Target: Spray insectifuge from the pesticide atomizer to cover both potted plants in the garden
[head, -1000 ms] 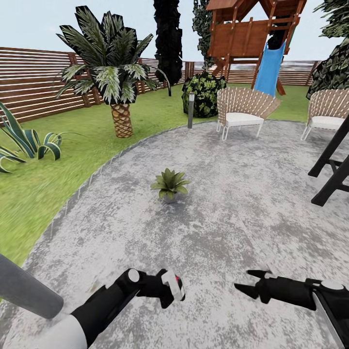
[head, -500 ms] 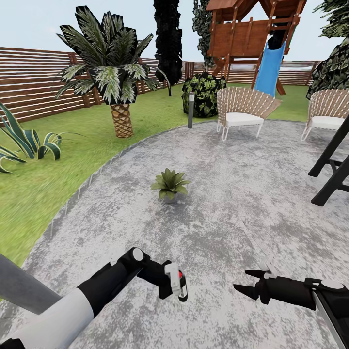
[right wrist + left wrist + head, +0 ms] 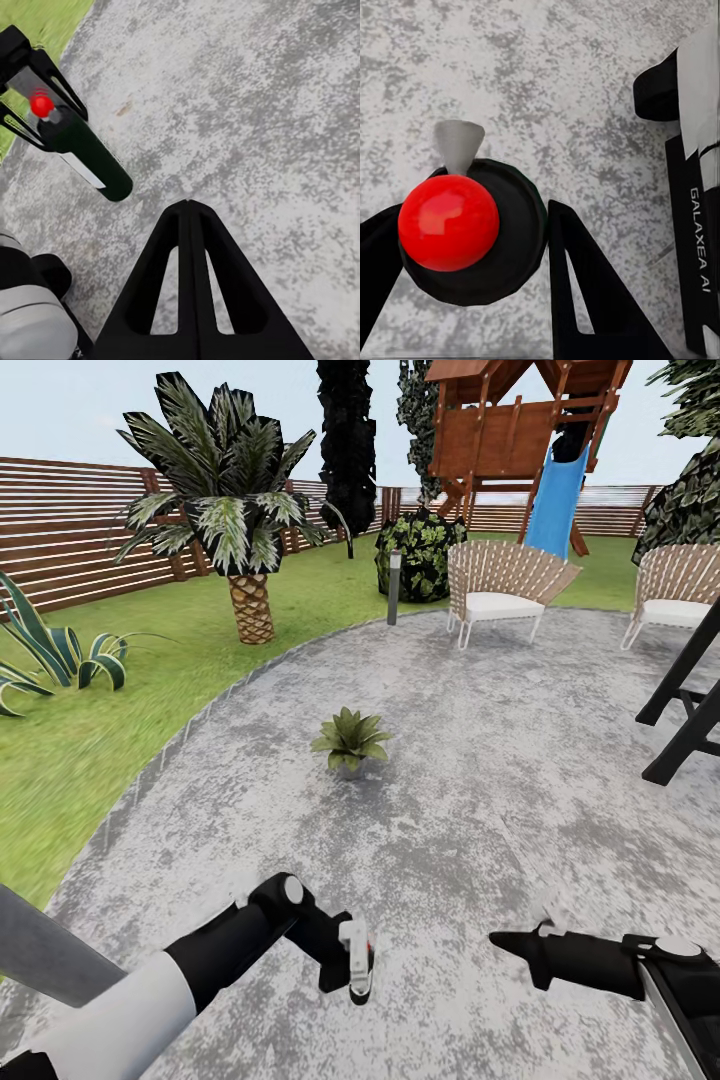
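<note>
From left to right: one agave clump (image 3: 55, 650) on the lawn, one palm (image 3: 232, 500), the left gripper (image 3: 352, 965) clamped on one pesticide atomizer (image 3: 358, 958) low over the patio (image 3: 500, 800), one potted plant (image 3: 350, 740) ahead, the right gripper (image 3: 510, 940) with fingers pressed together, two wicker chairs (image 3: 500, 590).

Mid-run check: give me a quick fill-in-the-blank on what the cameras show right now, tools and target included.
1. The left tool is shut on the pesticide ____.
2. The right tool is shut and holds ____.
3. The potted plant stands on the grey ____, ahead of both arms.
4. The sphere on top of the bottle is coloured ____.

Missing words: atomizer; nothing; patio; red
</note>
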